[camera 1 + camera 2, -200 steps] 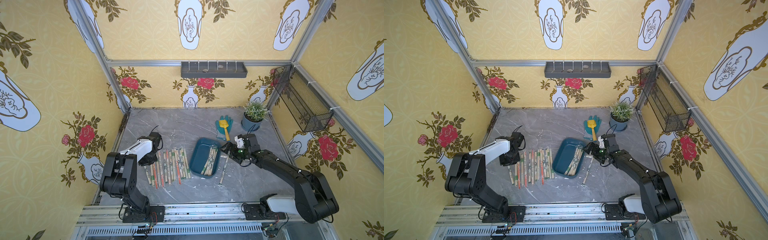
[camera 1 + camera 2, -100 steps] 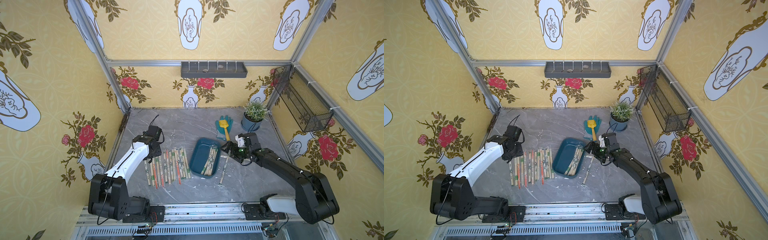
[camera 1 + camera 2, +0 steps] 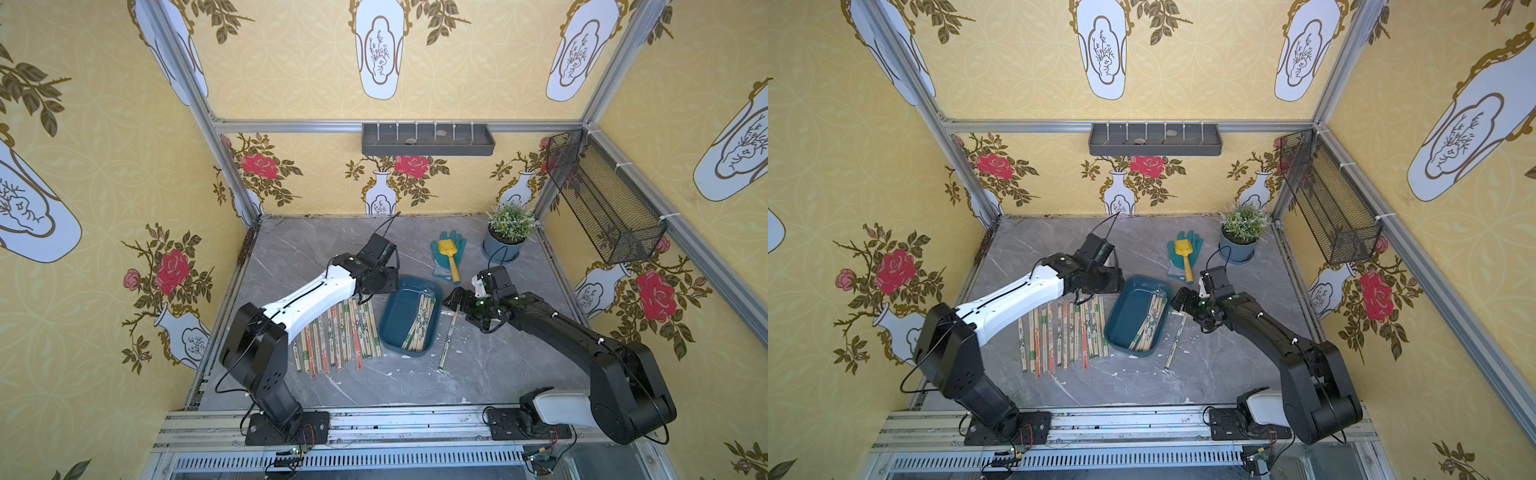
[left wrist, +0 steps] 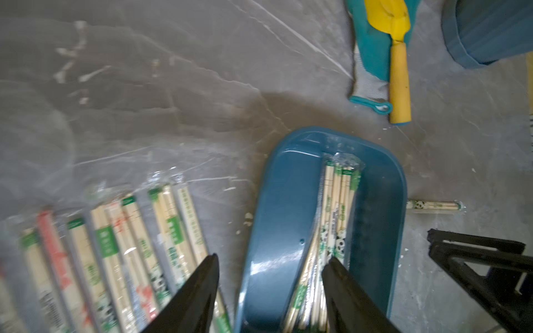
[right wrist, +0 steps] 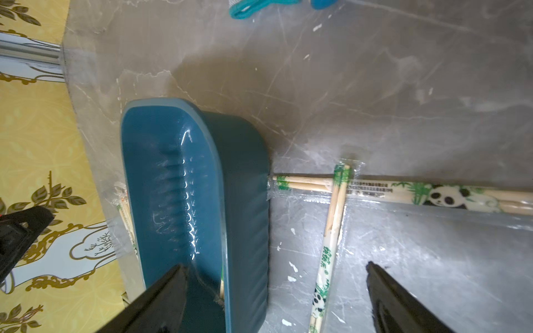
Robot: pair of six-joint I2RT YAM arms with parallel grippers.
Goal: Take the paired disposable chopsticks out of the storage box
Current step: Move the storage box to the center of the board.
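- Shows a grey marble table [image 3: 316, 249] spanning the cell floor under everything else
- Has the left arm [image 3: 316, 299], white and black, reaching from the near left to mid-table; puts the left gripper [image 4: 272, 258] over the far left part of the box, jaws spread and gripping nothing; in the wrist view sets one finger [image 4: 199, 288] over the right edge of the row and the opposite one over the bundle
- Has the right arm [image 3: 561, 328], mostly black, reaching in from the near right; sets the right gripper [image 5: 276, 265] beside the far right corner of the box, jaws spread wide and empty, with the box's right wall and a loose pair showing between them in the wrist view
- Finds most of the paired disposable chopsticks [image 3: 345, 332] out on the table, side by side in a row just left of the box, running near to far
- Places the storage box [image 3: 397, 320], a shallow teal tub, at mid-table between the two grippers
- Counts a small bundle [image 3: 420, 320] of wrapped pairs inside the box, along its right wall
- Puts a plant pot [image 3: 503, 247] in the far right corner
- Lays a teal glove [image 3: 440, 249] beyond the box, with a yellow toy shovel [image 3: 451, 259] on top
- Leaves two loose pairs [image 5: 328, 259] crossed on the table just right of the box, one end meeting its outer wall
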